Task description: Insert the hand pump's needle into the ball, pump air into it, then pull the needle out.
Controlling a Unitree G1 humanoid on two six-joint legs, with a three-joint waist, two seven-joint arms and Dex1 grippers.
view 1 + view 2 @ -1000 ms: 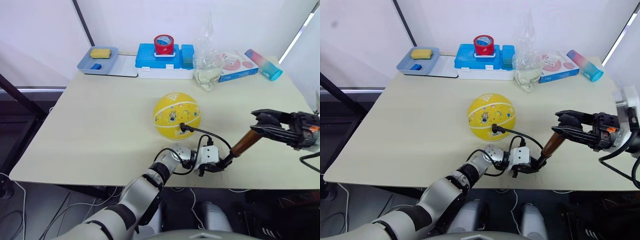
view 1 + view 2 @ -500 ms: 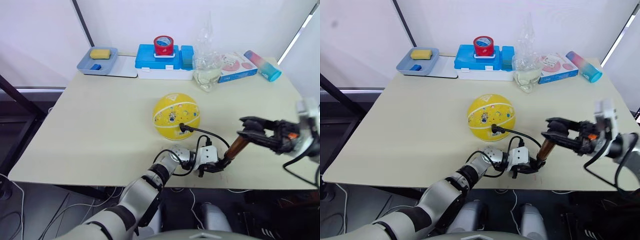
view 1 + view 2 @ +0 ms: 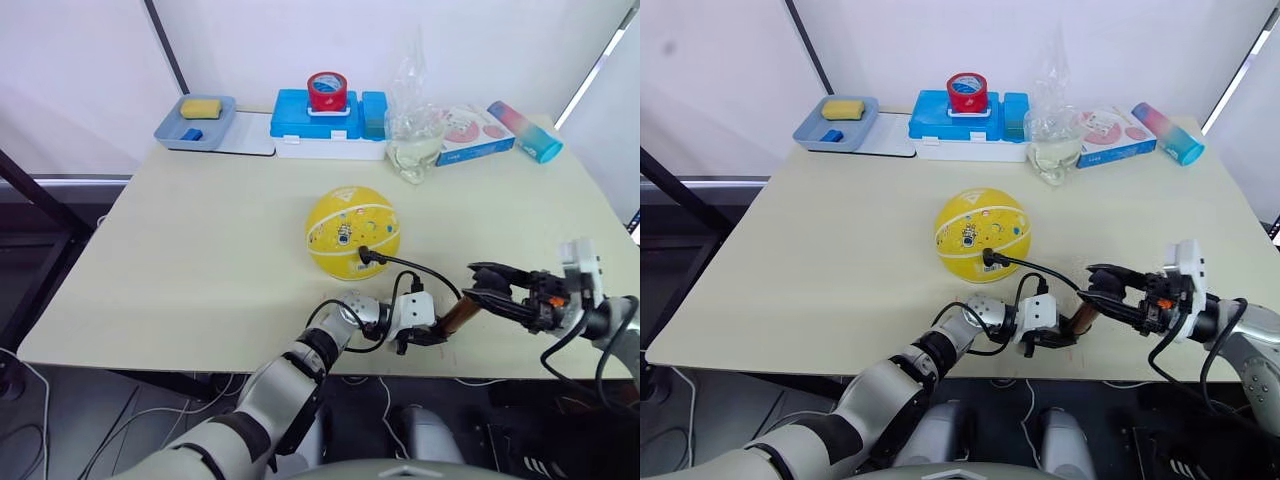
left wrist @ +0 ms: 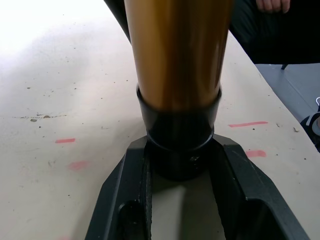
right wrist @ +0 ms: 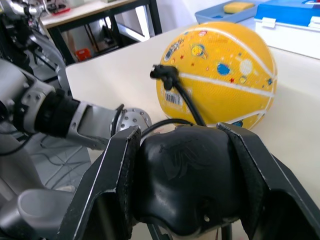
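Right wrist view: right hand (image 5: 185, 190) pinches the hand pump (image 4: 177, 75) handle, hiding its barrel.

We see a pale beige counter (image 3: 200, 260) carrying everything. Near its middle rests the yellow ball (image 3: 352, 231). Along the far edge, from our left, lie a grey-blue tray (image 3: 196, 132), a white flat board (image 3: 246, 133) just beside it, a blue and white box (image 3: 330, 125), a crumpled clear plastic bag (image 3: 415, 125), a flat printed carton (image 3: 477, 133) and a pink-and-teal bottle (image 3: 525, 130) lying on its side. In the left wrist view we make out small red marks (image 4: 66, 141) on the counter's surface.
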